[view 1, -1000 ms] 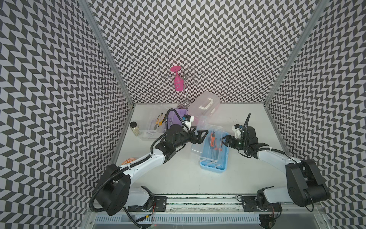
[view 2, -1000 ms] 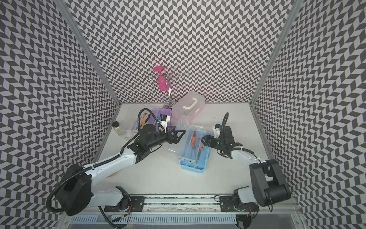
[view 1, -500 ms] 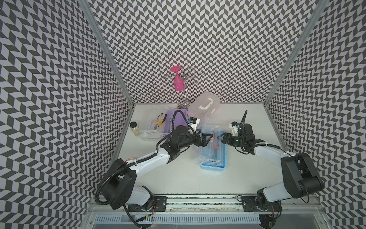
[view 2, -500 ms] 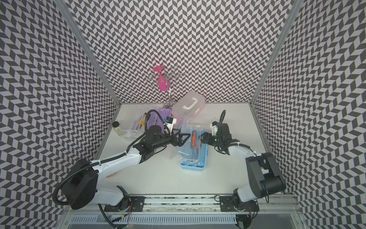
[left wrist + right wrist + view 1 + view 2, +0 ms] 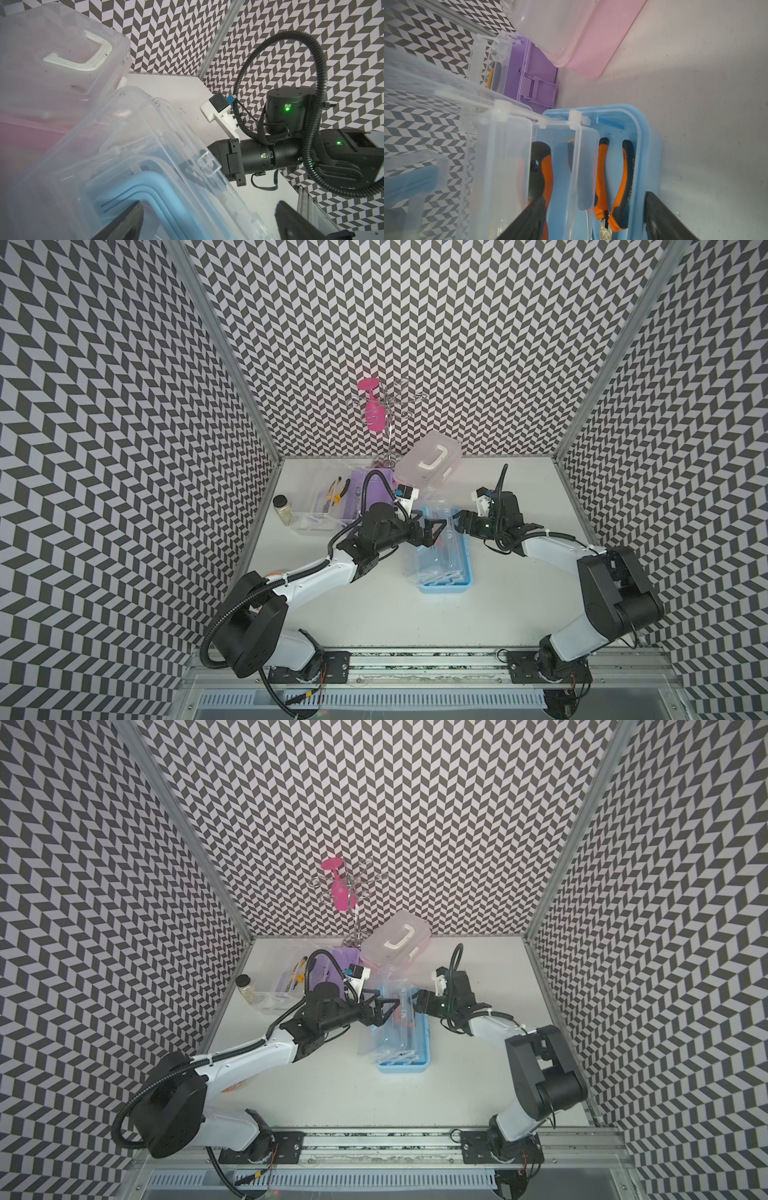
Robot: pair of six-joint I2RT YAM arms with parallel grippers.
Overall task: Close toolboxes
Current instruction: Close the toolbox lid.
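Observation:
The light blue toolbox lies mid-table, its clear lid half raised over the base. Orange-handled pliers lie inside. My left gripper is open against the lid from the left, and the lid's edge lies between its wide jaws. My right gripper is open, straddling the base's right wall. The purple toolbox stands open at the back left. Behind the blue one, the pink toolbox rests tilted with its lid down.
A small glass jar with a black cap stands left of the purple box's laid-open lid. A wire rack holding a pink glass rises at the back wall. The patterned walls close in on three sides.
The blue box's lid has swung up from lying open on the left to stand over the base. The base has turned straighter. Both grippers have closed in on the box.

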